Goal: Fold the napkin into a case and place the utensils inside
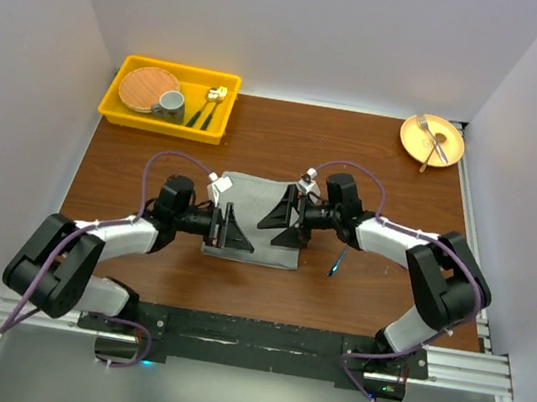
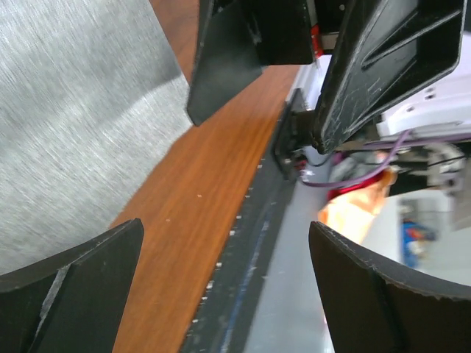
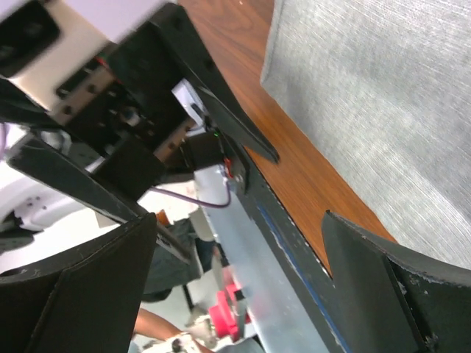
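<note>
Evidently the napkin [image 1: 250, 190] lies flat (slightly wider left-to-right).

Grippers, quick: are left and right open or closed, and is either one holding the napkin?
Left gripper: open, holding nothing.
Right gripper: open, holding nothing.
The napkin is not gripped by either.

Wooden table [image 1: 356, 158] carries napkin [image 1: 255, 191], yellow tray [image 1: 112, 103], plate [image 1: 412, 132].

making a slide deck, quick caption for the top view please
Both open, the left gripper and right gripper face each other over the grey napkin on the wooden table.
</note>
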